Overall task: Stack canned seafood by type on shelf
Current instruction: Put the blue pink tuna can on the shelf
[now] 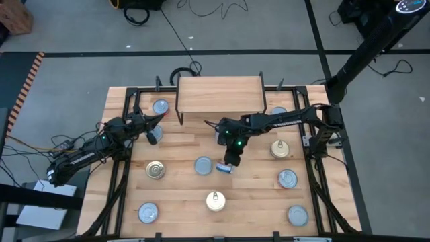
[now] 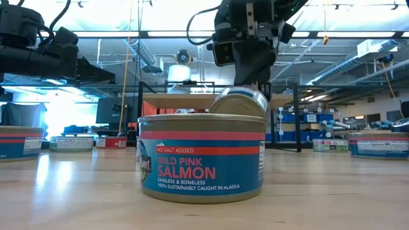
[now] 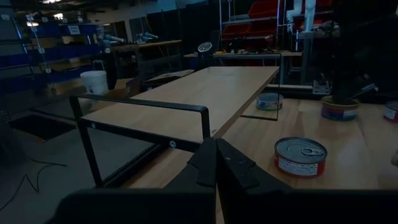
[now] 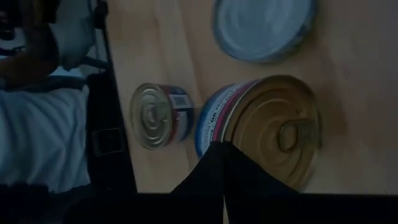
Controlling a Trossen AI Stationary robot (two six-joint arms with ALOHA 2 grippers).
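We see the canned seafood (image 1: 215,200) scattered over the slatted table (image 1: 121,202) as short round tins with silver, bluish or gold pull-tab tops. In the low view the nearest tin (image 2: 202,157) fills the centre of the frame, with red and blue-green bands and a label reading wild pink salmon. The shelf (image 1: 219,93), a light-wood board on thin black legs, stands at the upper centre of the high view with nothing on it.

The right gripper (image 1: 228,163) hangs at the centre of the table, its fingers clenched together, holding a tipped can (image 1: 224,168) by its rim off the table. In the right wrist view that gold-lidded can (image 4: 267,134) sits at the shut fingertips. The left gripper (image 1: 153,129) waits at the left, also clenched but holding nothing.

Several far tins are too small to read, and the low view cuts off the cans at both edges.
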